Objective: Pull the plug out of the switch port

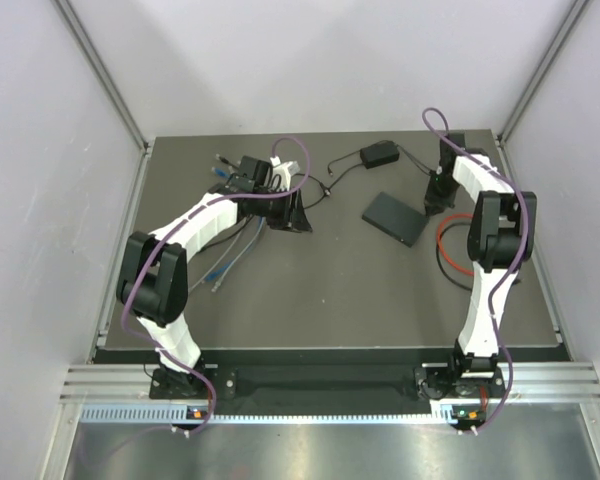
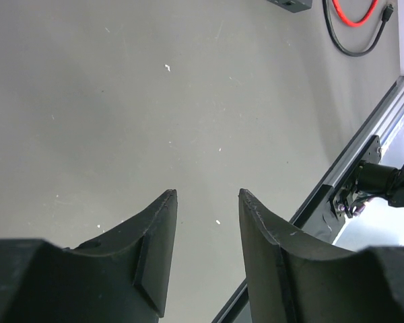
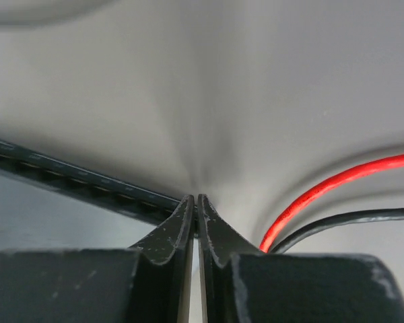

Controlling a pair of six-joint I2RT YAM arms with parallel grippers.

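Lying flat right of centre in the top view, the switch (image 1: 395,218) rests on the worktop (image 1: 310,300), with the right pincer (image 1: 437,198) near its upper right and the left pincer (image 1: 292,212) well apart at upper centre. The left wrist view shows its jaws parted over the worktop. The right wrist view shows its tips pressed together beside a red cable (image 3: 323,188).

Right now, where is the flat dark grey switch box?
Top view: the flat dark grey switch box lies right of centre, just in front of the small black adapter block, with the red cable loop at its right.
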